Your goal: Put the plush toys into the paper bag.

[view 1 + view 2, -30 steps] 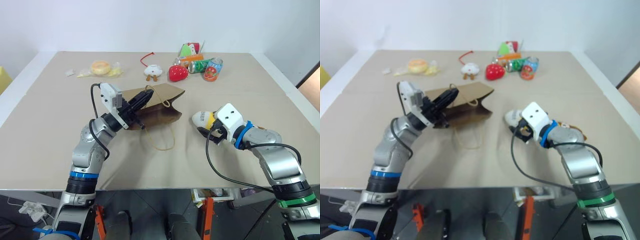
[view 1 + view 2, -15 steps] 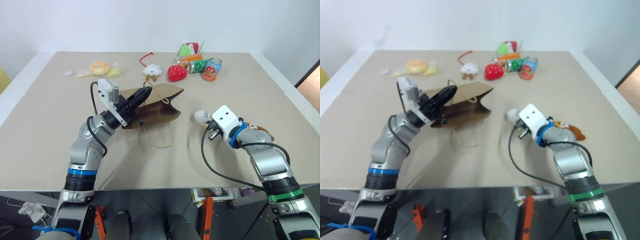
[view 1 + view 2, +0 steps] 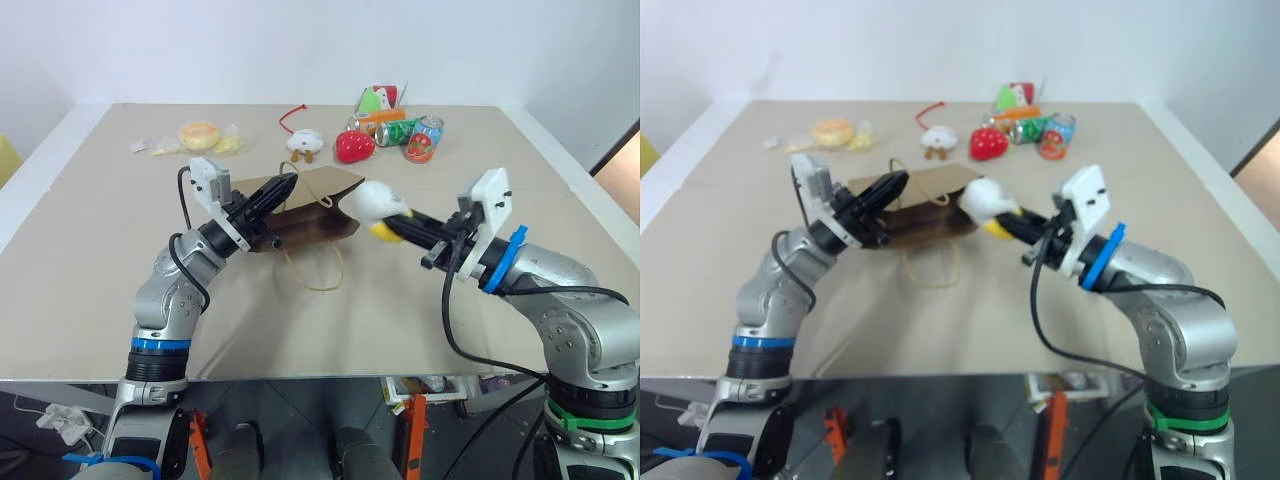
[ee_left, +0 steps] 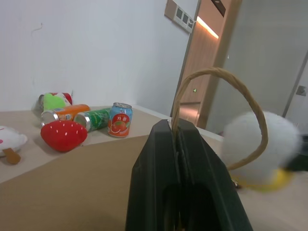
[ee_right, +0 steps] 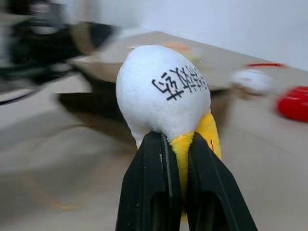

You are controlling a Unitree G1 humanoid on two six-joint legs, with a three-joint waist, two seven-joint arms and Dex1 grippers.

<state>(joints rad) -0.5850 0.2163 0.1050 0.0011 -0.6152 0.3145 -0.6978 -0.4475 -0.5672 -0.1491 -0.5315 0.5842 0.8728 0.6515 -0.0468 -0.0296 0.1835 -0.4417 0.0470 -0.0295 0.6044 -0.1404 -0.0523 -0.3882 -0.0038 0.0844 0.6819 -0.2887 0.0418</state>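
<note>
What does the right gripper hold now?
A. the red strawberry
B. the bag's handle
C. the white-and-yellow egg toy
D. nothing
C: the right gripper is shut on the egg toy, lifted near the bag; the left gripper pinches the handle.

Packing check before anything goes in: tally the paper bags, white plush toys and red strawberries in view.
Paper bag: 1
White plush toys: 2, the egg-shaped one and the round one with red cord
Red strawberry: 1
Total: 4
</note>
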